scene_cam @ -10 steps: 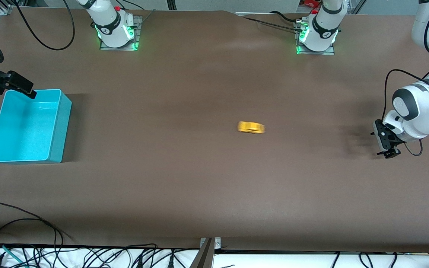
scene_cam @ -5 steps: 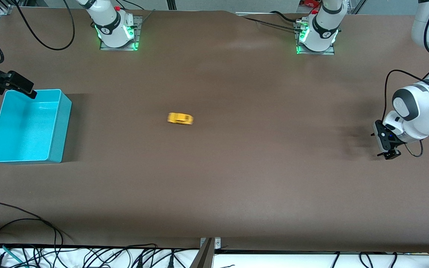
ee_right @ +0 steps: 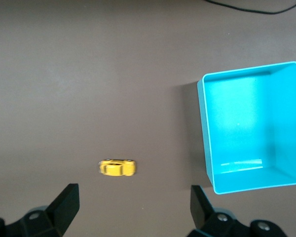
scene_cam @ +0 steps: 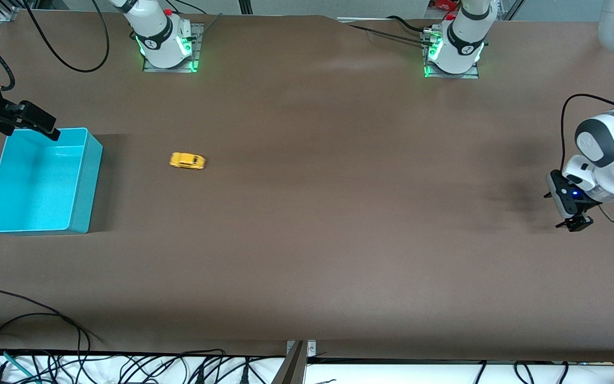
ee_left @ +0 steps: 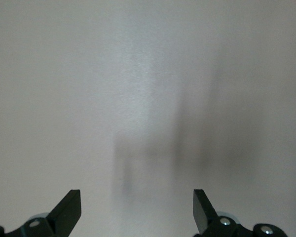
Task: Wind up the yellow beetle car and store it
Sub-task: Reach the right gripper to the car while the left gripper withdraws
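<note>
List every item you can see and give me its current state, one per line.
yellow beetle car: upright on its wheels on the table, outside the bin.
turquoise bin: upright, open-topped, nothing inside.
left gripper: open, holding nothing.
right gripper: open, holding nothing, above the bin's corner.

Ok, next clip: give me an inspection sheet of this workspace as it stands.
Surface: brown matte table, flat.
Job's things: tiny yellow beetle toy car on the table beside the open turquoise plastic bin, apart from it, toward the right arm's end.
Clutter: nothing seen.
Grippers: right gripper open, over the bin's rim region; left gripper open, low over bare table at the left arm's end.
Cables: black cables near the bases and along the table's near edge.
Surroundings: two lit arm bases.
</note>
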Robot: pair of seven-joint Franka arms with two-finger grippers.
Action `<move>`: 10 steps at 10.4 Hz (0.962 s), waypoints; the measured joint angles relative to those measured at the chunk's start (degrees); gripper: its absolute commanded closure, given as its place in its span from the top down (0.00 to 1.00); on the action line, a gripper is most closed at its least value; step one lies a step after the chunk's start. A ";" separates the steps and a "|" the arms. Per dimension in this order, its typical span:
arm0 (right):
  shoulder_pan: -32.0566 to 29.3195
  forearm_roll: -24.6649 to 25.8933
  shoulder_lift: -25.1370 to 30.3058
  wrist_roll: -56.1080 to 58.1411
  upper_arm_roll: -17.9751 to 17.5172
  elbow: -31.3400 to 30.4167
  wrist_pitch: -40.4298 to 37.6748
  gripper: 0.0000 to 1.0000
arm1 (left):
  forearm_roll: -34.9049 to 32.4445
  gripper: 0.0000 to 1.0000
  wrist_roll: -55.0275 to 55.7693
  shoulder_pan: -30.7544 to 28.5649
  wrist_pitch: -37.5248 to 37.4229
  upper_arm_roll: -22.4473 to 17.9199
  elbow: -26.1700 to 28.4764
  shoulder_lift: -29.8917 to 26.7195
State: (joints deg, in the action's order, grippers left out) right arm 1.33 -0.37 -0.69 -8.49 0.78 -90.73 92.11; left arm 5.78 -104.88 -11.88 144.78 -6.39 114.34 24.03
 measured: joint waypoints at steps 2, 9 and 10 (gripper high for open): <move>0.01 -0.02 -0.47 -10.11 0.00 -0.07 -2.23 1.00 | 0.12 1.00 -0.01 0.73 0.02 0.08 -0.02 -1.72; -0.67 -0.01 -10.44 -45.98 1.26 -5.70 0.30 1.00 | 0.92 1.00 11.95 3.66 -14.58 -0.07 -0.55 -21.46; -0.73 -0.01 -10.46 -51.23 1.48 -9.78 4.33 1.00 | 0.92 1.00 15.25 3.66 -17.86 -0.17 -0.71 -23.49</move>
State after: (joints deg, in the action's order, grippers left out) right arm 0.60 -0.37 -11.15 -59.72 2.27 -100.51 96.44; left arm 6.70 -89.63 -8.22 126.93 -6.57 113.63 0.54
